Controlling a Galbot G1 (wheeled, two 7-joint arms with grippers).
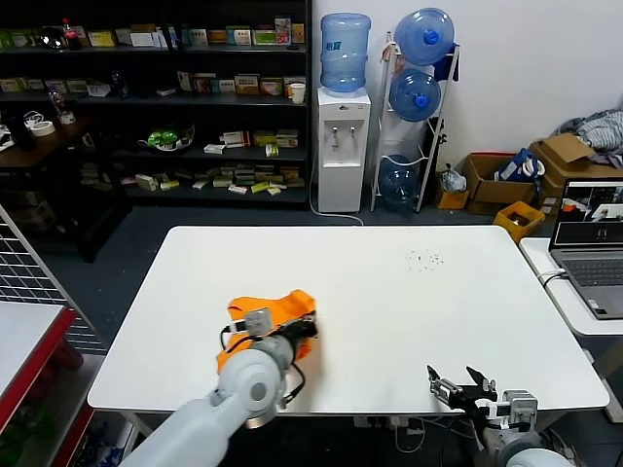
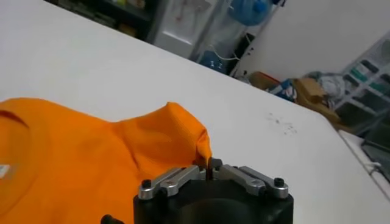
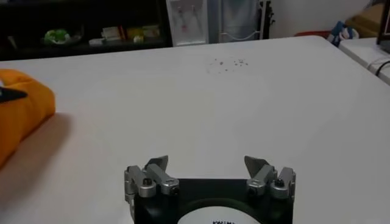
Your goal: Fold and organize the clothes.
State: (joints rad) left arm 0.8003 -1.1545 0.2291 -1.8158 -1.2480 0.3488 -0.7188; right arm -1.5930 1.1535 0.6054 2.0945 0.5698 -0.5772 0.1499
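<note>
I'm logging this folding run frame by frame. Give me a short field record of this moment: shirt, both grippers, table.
shirt: orange T-shirt, bunched on the near left part of the table
left gripper: left gripper shut on a pinched fold of the shirt's edge, over the shirt
right gripper: right gripper open, holding nothing, at the near right table edge, apart from the shirt
table: white table, small dark specks toward its far right
fold state: not yet folded flat
</note>
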